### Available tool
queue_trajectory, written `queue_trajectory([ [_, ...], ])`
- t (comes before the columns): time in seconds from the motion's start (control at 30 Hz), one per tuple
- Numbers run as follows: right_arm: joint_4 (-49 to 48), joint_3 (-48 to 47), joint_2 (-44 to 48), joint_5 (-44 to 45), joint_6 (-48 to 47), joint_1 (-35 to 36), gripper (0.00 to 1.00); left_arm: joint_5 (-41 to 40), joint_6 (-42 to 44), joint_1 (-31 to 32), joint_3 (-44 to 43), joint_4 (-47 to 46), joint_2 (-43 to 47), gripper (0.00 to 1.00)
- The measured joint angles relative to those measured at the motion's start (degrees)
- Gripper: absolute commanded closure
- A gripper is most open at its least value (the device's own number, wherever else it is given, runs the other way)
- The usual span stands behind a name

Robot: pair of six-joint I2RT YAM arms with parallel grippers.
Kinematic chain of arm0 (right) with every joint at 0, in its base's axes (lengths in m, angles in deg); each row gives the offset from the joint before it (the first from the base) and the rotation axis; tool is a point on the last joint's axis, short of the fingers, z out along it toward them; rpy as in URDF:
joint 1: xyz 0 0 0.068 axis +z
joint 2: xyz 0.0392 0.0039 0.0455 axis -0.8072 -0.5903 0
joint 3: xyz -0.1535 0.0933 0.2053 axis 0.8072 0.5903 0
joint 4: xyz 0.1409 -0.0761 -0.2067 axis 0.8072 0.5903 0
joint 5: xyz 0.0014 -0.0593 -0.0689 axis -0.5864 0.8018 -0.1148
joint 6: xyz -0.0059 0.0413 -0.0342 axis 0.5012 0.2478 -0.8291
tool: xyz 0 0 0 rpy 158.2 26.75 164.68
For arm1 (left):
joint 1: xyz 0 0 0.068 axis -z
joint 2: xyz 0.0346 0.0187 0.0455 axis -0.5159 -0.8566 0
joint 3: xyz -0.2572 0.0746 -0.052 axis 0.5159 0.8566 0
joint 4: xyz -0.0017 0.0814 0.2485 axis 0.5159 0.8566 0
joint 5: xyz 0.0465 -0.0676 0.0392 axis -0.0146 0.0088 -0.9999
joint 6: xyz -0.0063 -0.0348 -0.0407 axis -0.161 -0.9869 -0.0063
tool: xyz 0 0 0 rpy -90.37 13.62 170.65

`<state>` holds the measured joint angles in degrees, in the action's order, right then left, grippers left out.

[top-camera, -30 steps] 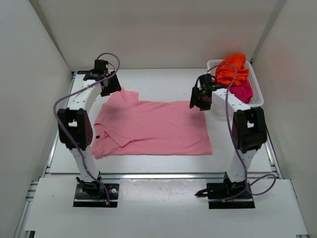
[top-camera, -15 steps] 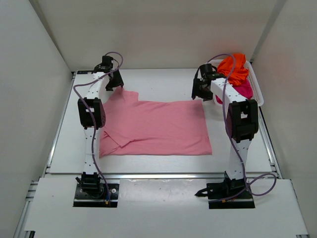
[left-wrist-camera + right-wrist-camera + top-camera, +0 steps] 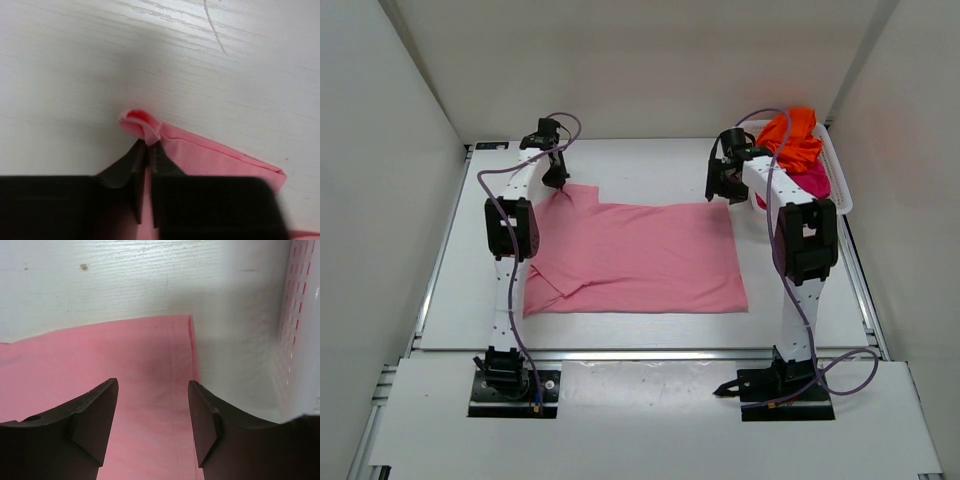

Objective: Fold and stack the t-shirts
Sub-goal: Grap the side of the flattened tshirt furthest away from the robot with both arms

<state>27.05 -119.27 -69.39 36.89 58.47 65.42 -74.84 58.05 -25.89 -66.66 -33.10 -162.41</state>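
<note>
The light pink t-shirt (image 3: 640,255) lies spread flat on the table, its left sleeve folded in. My left gripper (image 3: 560,183) is at the shirt's far left corner, shut on a small bunched fold of pink fabric (image 3: 142,125) at the jaw tips (image 3: 147,145). My right gripper (image 3: 718,192) hovers open over the far right corner of the pink t-shirt (image 3: 100,355), its fingers (image 3: 152,385) either side of the hem, holding nothing. The orange t-shirt (image 3: 795,135) and the magenta t-shirt (image 3: 812,185) sit heaped in the basket.
A white mesh basket (image 3: 839,196) stands at the far right, its wall (image 3: 300,340) close beside my right gripper. White enclosure walls stand to the left, right and back. Bare white tabletop (image 3: 150,60) lies beyond the shirt.
My left gripper has closed on the shirt's far left corner, bunching the fabric, after reaching further out. The right arm moved to the far right corner and has held there, open.
</note>
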Motion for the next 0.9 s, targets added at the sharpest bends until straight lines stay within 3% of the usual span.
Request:
queue_trajectory([
  [0.03, 0.0, 0.0, -0.3, 0.1, 0.0, 0.0, 0.45, -0.1, 0.3, 0.2, 0.0, 0.0, 0.0, 1.00],
  [0.2, 0.0, -0.6, -2.3, 1.7, 1.3, 0.0, 0.49, -0.8, 1.3, 0.9, 0.0, 0.0, 0.0, 1.00],
  [0.47, 2.5, -10.3, -13.7, 7.0, 5.7, 1.5, 0.46, -0.9, 2.8, 1.4, 0.0, -0.1, 0.0, 1.00],
  [0.57, 3.7, -12.5, -14.6, 8.0, 6.7, 1.9, 0.61, -1.0, 3.5, 1.7, 0.0, -0.1, 0.0, 1.00],
  [0.63, 4.3, -13.4, -15.3, 8.3, 7.4, 2.0, 0.92, -1.1, 3.9, 2.0, 0.0, 0.0, 0.0, 1.00],
  [0.67, 4.5, -13.4, -15.5, 8.4, 7.3, 2.1, 0.98, -1.2, 4.1, 2.2, 0.0, 0.0, 0.0, 1.00],
  [0.9, 5.1, -13.7, -15.6, 9.2, 7.4, 2.3, 1.00, -0.6, 4.6, 2.5, 0.0, 0.0, 0.1, 1.00],
])
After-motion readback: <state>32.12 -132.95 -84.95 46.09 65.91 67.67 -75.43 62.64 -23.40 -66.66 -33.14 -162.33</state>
